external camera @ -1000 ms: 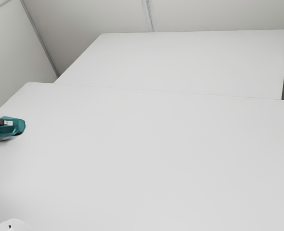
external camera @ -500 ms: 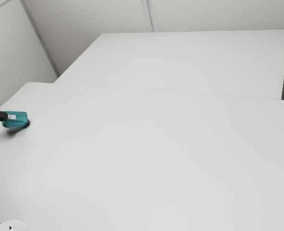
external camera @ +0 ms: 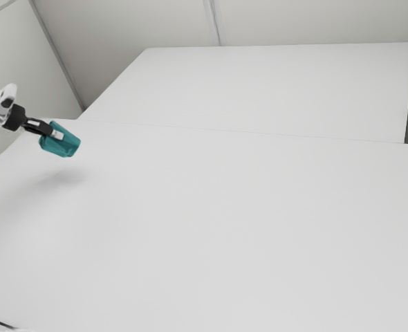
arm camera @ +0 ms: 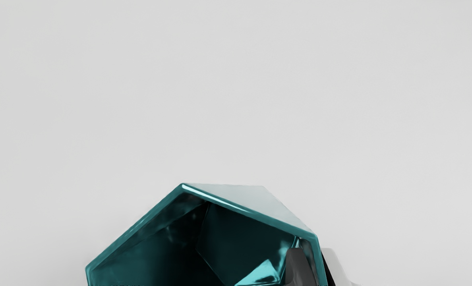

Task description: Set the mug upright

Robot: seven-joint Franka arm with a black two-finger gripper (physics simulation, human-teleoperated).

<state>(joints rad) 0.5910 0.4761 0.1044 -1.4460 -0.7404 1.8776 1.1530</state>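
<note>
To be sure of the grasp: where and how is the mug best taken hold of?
Probably by the mug's wall at the rim, coming from the open end, one finger inside, one outside, as the end effector pinches it. The wide mouth faces the camera; the wall looks thin.

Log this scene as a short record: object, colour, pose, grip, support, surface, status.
object: mug
colour: teal
pose: tilted, mouth toward the arm's hand
grip: pincer shut on the mug's wall, one finger inside, one outside
support: held in the air, shadow below
surface: pale table
status: not yet standing upright on the table
</note>
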